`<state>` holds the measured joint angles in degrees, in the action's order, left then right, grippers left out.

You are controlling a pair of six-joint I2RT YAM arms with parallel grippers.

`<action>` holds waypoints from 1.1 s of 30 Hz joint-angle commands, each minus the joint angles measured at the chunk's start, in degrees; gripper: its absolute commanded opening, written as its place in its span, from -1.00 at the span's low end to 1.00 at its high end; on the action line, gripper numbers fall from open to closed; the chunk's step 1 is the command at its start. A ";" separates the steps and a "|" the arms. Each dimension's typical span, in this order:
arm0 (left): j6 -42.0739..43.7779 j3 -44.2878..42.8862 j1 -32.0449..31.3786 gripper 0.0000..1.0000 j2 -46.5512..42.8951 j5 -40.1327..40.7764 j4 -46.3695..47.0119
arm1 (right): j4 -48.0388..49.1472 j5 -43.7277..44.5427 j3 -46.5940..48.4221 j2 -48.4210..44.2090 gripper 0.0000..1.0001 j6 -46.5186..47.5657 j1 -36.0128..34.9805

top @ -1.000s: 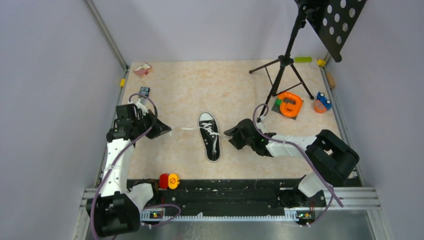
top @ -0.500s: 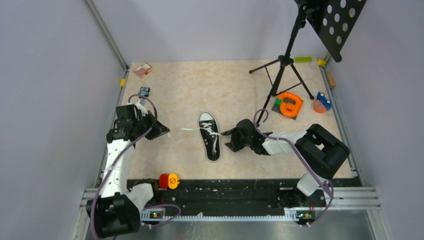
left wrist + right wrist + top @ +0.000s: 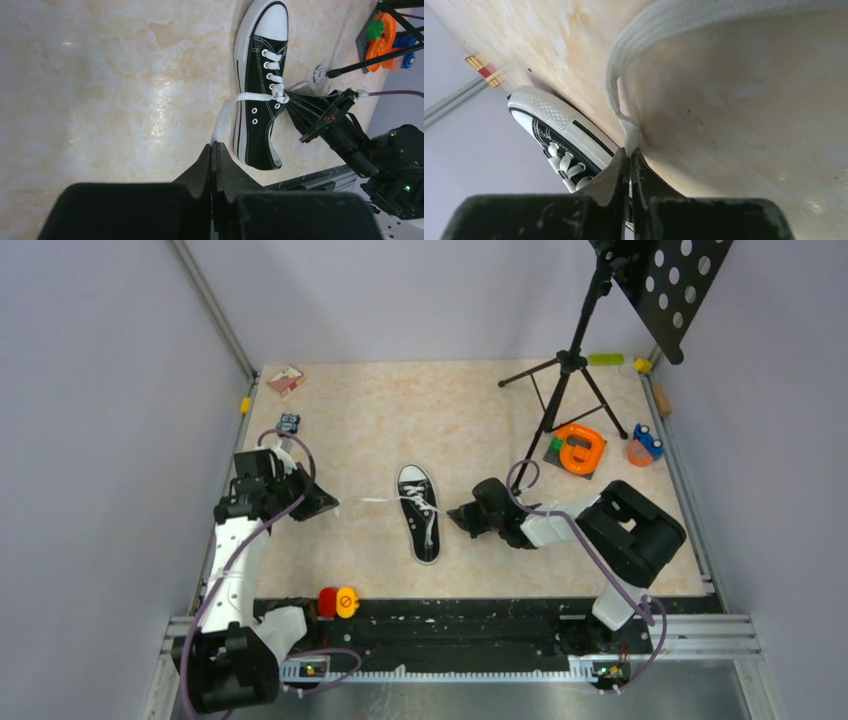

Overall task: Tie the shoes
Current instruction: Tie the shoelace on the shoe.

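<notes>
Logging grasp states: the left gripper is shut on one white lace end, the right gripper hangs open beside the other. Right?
No: the right gripper is shut on its lace end, as the right wrist view shows. The left gripper is shut on the other lace end, as stated.

We see the right gripper (image 3: 457, 512) has come down beside the black low-top canvas sneaker (image 3: 420, 516), its open jaws now pinched onto the flat white lace (image 3: 616, 90).
</notes>
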<state>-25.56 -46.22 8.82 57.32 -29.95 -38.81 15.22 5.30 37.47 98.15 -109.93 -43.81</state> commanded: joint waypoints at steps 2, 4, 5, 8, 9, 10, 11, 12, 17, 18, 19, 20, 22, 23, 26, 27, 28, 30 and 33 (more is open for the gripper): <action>-2.77 -3.07 -0.12 -1.00 0.05 6.58 -0.81 | -7.11 5.00 1.75 -3.77 -1.00 4.78 0.31; -3.99 -3.34 -0.10 -1.00 0.05 8.78 -0.49 | -9.58 7.09 1.46 -6.03 -1.00 5.94 0.31; -4.25 -3.62 -0.12 -1.00 0.15 9.53 -0.37 | -10.62 8.20 1.31 -7.18 -1.00 6.89 0.31; -5.24 -3.62 0.09 -1.00 0.89 12.28 -0.56 | -13.28 10.46 2.38 -9.04 -1.00 11.67 0.46; -5.36 -3.40 0.60 -1.00 1.25 13.36 -0.61 | -13.94 10.93 2.77 -9.41 -1.00 13.80 0.48; -5.45 -2.93 1.14 -1.00 1.56 14.15 -0.87 | -14.18 11.25 3.12 -9.45 -1.00 14.75 0.48; -5.46 -2.11 2.53 -1.00 1.83 14.49 -0.85 | -13.98 11.35 3.36 -9.34 -1.00 16.70 0.48; -5.46 -1.14 3.74 -1.00 1.94 14.44 -0.83 | -13.99 11.35 3.72 -9.17 -1.00 18.08 0.48; -8.03 2.29 9.32 -1.00 -0.72 13.18 -1.09 | -13.73 11.53 5.01 -7.85 -1.00 21.70 -0.02; -8.29 2.00 9.79 -1.00 -1.86 13.15 -1.18 | -13.70 11.70 5.17 -7.95 -1.00 22.16 -0.04; -8.23 0.94 10.04 -1.00 -2.55 13.23 -1.67 | -14.03 12.13 5.48 -8.09 -1.00 22.70 -0.07; -8.05 -0.44 10.14 -1.00 -2.61 13.56 -2.90 | -14.44 12.83 5.95 -8.34 -1.00 23.31 -0.12; -8.16 -3.52 10.16 -1.00 -1.64 13.63 -4.81 | -15.99 14.27 7.42 -8.54 -1.00 24.16 -0.26; -8.74 -4.22 10.23 -1.00 -1.42 13.53 -4.93 | -17.63 15.18 8.26 -8.59 -1.00 24.63 -0.25; -10.94 -3.66 11.45 -1.00 -2.29 13.92 -3.84 | -20.24 17.84 10.42 -8.77 -1.00 26.70 -0.07; -11.59 -3.25 12.05 -1.00 -2.34 14.43 -3.75 | -20.30 18.01 10.72 -8.64 -1.00 27.11 0.22; -12.06 -2.47 12.65 -1.00 -2.20 14.43 -3.22 | -19.22 17.37 10.44 -8.38 -1.00 27.35 0.70; -13.25 0.53 13.83 -1.00 -1.68 13.32 -1.07 | -17.88 16.34 10.15 -7.54 -1.00 27.27 1.13; -14.48 4.91 15.07 -1.00 -0.47 11.67 2.34 | -17.78 15.47 10.27 -5.58 -1.00 27.58 1.10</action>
<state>-37.28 -46.17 22.28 55.99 -17.12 -41.04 -1.61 18.59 46.24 90.72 -84.53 -43.68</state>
